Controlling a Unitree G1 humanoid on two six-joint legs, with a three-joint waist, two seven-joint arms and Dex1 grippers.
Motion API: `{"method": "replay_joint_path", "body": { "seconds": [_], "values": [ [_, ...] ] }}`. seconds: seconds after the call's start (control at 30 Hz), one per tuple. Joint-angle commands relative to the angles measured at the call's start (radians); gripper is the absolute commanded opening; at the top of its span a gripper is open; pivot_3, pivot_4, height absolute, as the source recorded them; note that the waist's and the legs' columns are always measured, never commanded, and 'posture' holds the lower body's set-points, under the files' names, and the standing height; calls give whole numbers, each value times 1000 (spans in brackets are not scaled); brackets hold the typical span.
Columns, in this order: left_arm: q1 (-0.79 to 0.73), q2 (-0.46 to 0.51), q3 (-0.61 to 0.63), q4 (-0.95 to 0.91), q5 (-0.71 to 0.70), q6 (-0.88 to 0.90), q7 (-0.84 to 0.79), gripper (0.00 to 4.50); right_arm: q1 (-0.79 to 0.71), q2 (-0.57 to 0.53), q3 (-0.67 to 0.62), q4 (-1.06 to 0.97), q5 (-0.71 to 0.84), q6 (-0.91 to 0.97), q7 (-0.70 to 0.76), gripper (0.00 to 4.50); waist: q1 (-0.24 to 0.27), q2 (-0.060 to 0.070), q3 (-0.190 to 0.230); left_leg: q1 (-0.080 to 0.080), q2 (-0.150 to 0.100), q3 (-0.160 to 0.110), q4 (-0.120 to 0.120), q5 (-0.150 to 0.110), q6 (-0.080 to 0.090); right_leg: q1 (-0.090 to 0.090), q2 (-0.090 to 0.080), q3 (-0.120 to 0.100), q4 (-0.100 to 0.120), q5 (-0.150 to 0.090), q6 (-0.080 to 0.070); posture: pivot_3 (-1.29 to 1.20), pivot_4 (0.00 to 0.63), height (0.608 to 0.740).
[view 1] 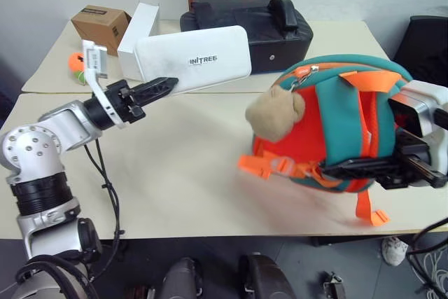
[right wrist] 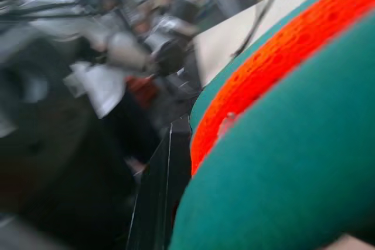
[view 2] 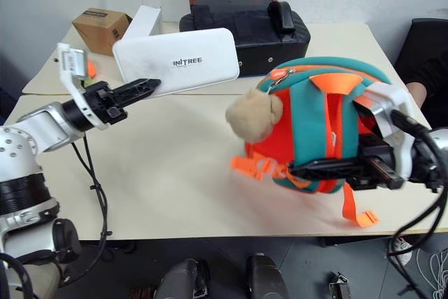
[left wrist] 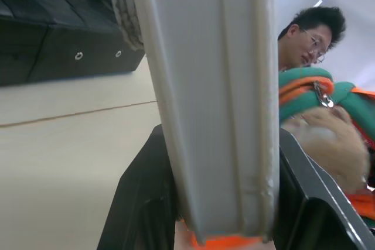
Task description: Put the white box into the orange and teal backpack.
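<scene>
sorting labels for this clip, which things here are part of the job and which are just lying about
Part of the job:
white box, held by left gripper
orange and teal backpack, gripped by right gripper

Lying about:
black padded bag
brown carton
tall white carton

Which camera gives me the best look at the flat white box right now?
The left eye view: the flat white box shows whole, lettering up, pinched at one end by the left gripper. The right eye view matches it. The left wrist view shows just the box's edge between the fingers. The right wrist view adds nothing.
</scene>
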Motion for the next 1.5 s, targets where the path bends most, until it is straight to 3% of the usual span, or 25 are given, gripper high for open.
{"method": "replay_joint_path", "body": {
  "seconds": [0.03,0.3,0.4,0.57,0.8,0.9,1.0,1.17,1.5],
  "values": [
    [-42,20,85,-64,-162,-9,-68,1504,27,-32,20,20,-34,-25,87,18,1,-1,0,-1,0,0,0,0,0,0,0,0,0,0,0,0,150,740],
    [66,118,-82,-216,-61,-108,-229,1504,98,-33,72,114,-192,-130,141,18,1,-1,1,0,-1,0,2,0,1,2,-2,-1,0,0,0,0,150,740],
    [66,112,-210,-162,160,-297,-220,1504,88,-18,63,126,-181,-124,134,18,2,-1,1,1,-1,-1,2,1,1,2,-1,-1,1,0,0,0,150,740],
    [50,114,-326,-139,228,-382,-361,1504,134,-30,56,130,-205,-148,160,18,6,-1,1,1,-1,-1,2,0,2,3,-2,-1,-1,0,0,0,150,740],
    [64,237,-437,-122,351,-477,-570,1504,126,-13,74,186,-260,-201,151,18,4,-1,1,-1,-2,-1,2,-1,3,2,-2,-1,-2,0,0,0,150,740],
    [20,248,-507,-77,426,-535,-628,1504,125,-6,77,187,-266,-215,155,18,2,-1,1,0,-1,0,2,-1,3,2,-2,-1,-2,0,0,0,150,740],
    [-66,196,-576,7,502,-597,-653,1504,130,2,79,174,-274,-231,163,18,6,-1,1,0,-1,-1,2,-1,3,2,-2,-1,-2,0,0,0,150,740],
    [-193,11,-650,101,566,-623,-625,1504,138,28,84,134,-273,-251,147,18,19,-1,1,-1,-2,-1,4,-1,5,2,-2,-1,-1,0,0,0,150,740],
    [-266,-318,-775,184,731,-667,-446,1504,162,75,79,52,-256,-247,97,18,26,-1,1,-3,-1,-1,8,-1,4,0,-1,0,2,0,0,0,150,740]
  ]
}}
